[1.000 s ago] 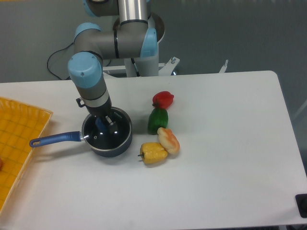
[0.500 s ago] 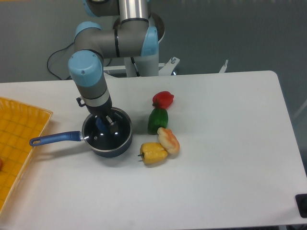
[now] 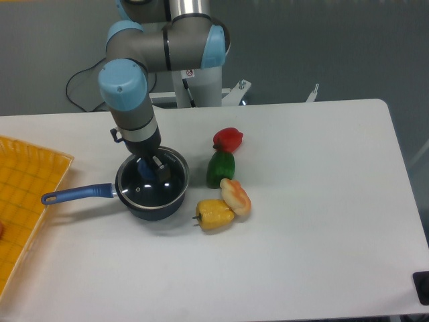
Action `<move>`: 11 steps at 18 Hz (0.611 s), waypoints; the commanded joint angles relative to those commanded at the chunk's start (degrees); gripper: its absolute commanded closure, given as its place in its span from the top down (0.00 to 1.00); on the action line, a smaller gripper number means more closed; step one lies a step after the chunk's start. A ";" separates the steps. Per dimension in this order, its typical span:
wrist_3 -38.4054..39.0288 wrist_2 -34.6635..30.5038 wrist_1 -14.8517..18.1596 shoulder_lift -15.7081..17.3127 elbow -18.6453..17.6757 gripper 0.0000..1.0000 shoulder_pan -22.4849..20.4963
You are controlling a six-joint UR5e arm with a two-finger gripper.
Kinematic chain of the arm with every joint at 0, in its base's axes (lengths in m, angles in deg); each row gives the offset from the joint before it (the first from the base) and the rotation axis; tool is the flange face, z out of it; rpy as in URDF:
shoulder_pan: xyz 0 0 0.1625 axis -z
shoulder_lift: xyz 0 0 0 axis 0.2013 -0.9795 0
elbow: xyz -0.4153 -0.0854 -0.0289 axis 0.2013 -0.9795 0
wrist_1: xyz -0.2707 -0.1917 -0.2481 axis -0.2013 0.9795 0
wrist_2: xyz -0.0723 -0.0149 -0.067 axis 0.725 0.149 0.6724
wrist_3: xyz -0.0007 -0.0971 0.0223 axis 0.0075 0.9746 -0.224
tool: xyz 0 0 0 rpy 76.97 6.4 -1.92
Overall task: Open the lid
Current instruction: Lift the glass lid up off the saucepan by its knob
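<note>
The round glass lid point(image 3: 164, 188) with a thin metal rim sits over the dark blue saucepan point(image 3: 151, 203), shifted slightly up and right of the pan's rim. My gripper point(image 3: 151, 170) comes straight down over the lid's middle and is shut on the blue centre knob point(image 3: 146, 173). The pan's long blue handle point(image 3: 75, 195) points left. The arm's wrist hides the back of the lid.
A red pepper point(image 3: 228, 139), a green pepper point(image 3: 220, 168), an orange-pink vegetable point(image 3: 235, 196) and a yellow pepper point(image 3: 214, 214) lie just right of the pan. A yellow tray point(image 3: 27, 194) sits at the table's left edge.
The gripper has risen a little with the knob in its grip, and the lid has lifted and shifted slightly right off the pan's rim. The pan has stayed put.
</note>
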 joint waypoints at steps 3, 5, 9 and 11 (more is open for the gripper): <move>-1.49 0.26 4.06 -0.09 2.47 0.46 -3.25; -2.80 0.70 3.98 -0.09 2.56 0.46 -5.80; -5.62 0.79 3.54 -1.84 4.40 0.46 -9.84; -7.03 0.79 3.54 -3.59 6.42 0.46 -11.25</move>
